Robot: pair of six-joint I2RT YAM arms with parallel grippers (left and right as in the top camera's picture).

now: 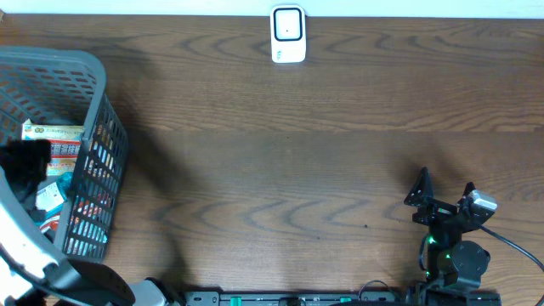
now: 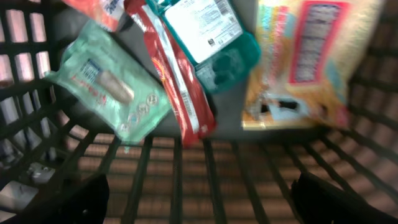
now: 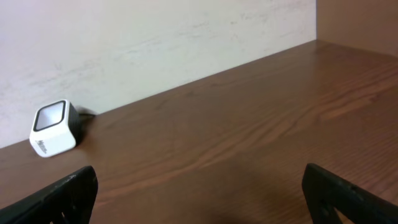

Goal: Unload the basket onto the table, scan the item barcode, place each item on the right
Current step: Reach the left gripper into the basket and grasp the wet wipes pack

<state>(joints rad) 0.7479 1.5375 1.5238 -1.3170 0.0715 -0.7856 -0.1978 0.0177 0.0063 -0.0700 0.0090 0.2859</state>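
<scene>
The white barcode scanner (image 1: 288,35) stands at the table's far edge, also in the right wrist view (image 3: 53,127). Several packaged items lie in the grey basket (image 1: 98,102): a mint-green packet (image 2: 112,90), a red stick packet (image 2: 177,74), a teal box with a white label (image 2: 211,37) and a yellow-and-pink bag (image 2: 311,56). My left gripper (image 2: 202,205) hovers inside the basket above them, open and empty; it shows as a dark shape in the overhead view (image 1: 30,174). My right gripper (image 1: 444,189) stands open over bare table at the near right, empty (image 3: 202,199).
The basket's lattice wall (image 2: 186,174) runs across the lower half of the left wrist view, close to the fingers. A white wall (image 3: 155,37) backs the table behind the scanner. Wood tabletop (image 1: 297,170) stretches between the basket and the right arm.
</scene>
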